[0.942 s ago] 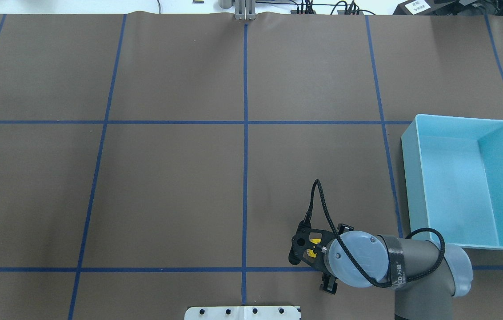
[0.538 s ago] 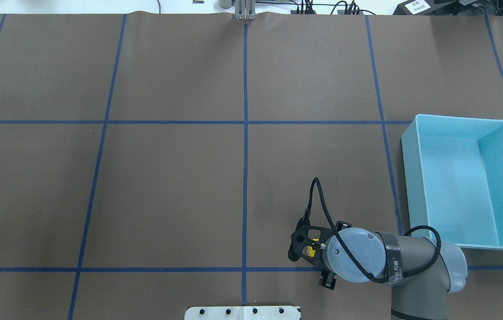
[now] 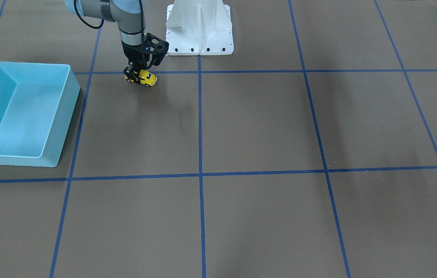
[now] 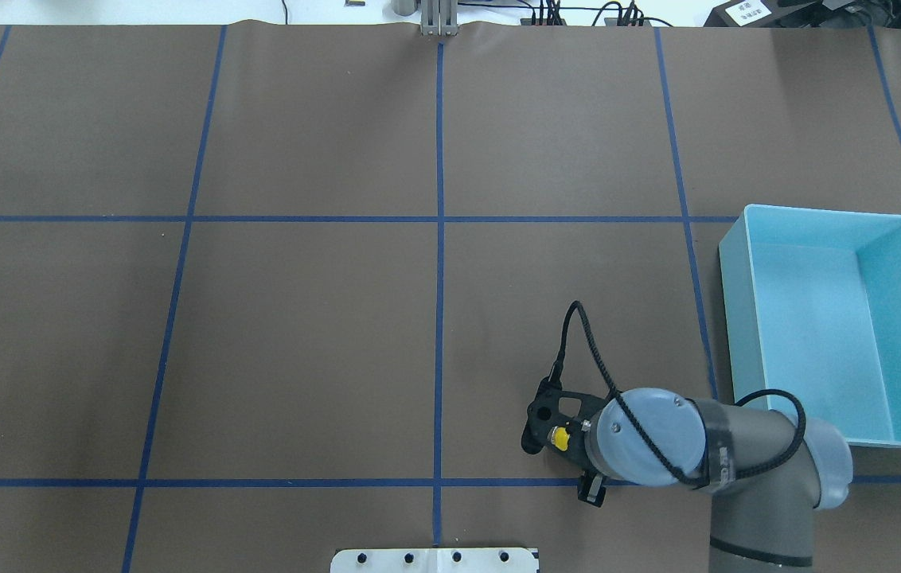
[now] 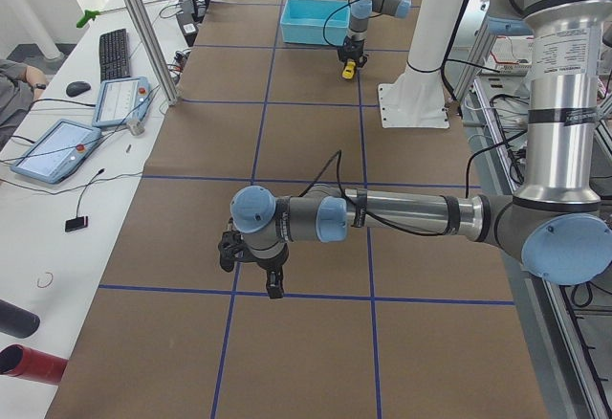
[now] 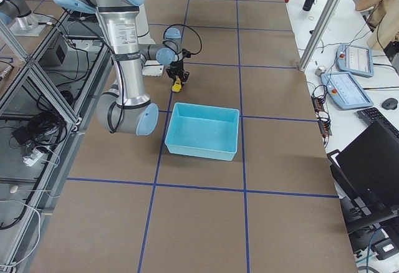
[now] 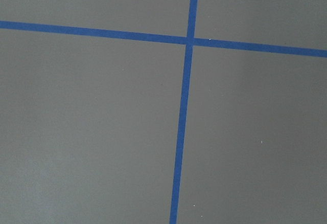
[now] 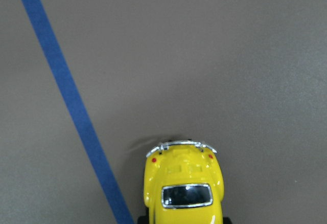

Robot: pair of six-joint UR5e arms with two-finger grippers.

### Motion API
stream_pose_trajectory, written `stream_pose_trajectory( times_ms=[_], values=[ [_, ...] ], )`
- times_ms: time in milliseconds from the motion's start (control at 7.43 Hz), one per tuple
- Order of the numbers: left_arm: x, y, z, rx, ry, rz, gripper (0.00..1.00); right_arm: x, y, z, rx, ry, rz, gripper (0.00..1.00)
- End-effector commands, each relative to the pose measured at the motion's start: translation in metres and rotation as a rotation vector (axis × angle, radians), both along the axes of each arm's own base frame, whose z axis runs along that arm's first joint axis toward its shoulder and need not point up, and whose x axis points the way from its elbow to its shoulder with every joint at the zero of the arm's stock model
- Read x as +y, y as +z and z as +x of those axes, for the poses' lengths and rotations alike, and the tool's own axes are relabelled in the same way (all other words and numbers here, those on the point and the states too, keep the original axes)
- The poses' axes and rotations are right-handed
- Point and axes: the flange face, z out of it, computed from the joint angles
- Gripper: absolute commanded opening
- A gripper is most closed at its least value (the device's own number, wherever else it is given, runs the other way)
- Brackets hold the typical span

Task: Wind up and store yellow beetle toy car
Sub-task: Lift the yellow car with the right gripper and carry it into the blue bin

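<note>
The yellow beetle toy car (image 3: 141, 78) stands on the brown table near the robot base, just inside a blue tape line. My right gripper (image 3: 137, 74) reaches straight down and is shut on the car's sides. In the overhead view only a speck of the yellow car (image 4: 558, 437) shows under the right wrist. The right wrist view shows the car's (image 8: 184, 188) roof and end from above, with the fingers out of frame. The car also shows in the side views (image 5: 349, 70) (image 6: 177, 86). My left gripper (image 5: 229, 254) hovers high over bare table far from the car; I cannot tell whether it is open.
The light blue bin (image 4: 737, 318) stands empty on the table to the right of the right arm; it also shows in the front-facing view (image 3: 68, 104). The white robot base plate (image 3: 199, 48) is close behind the car. Blue tape lines grid the table.
The right wrist and gripper stayed in nearly the same spot, and the open fingers have now closed on the car.
</note>
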Motion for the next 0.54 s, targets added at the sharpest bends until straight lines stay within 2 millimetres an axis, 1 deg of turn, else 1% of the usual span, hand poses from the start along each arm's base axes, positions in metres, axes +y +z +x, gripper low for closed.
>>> stream_pose_trajectory(
  times_ms=[0, 269, 404],
  values=[
    [-0.001, -0.002, 0.001, 0.001, -0.013, -0.01, 1.0, -0.041, 0.012, 0.077, -0.008, 0.025, -0.086, 0.0],
    [0.0, -0.001, 0.001, 0.001, -0.016, -0.017, 1.0, -0.054, 0.038, 0.148, 0.018, -0.003, -0.069, 0.0],
    [-0.001, 0.001, 0.001, -0.002, -0.014, -0.014, 1.0, -0.061, 0.045, 0.178, 0.018, -0.011, -0.071, 0.0]
  ],
)
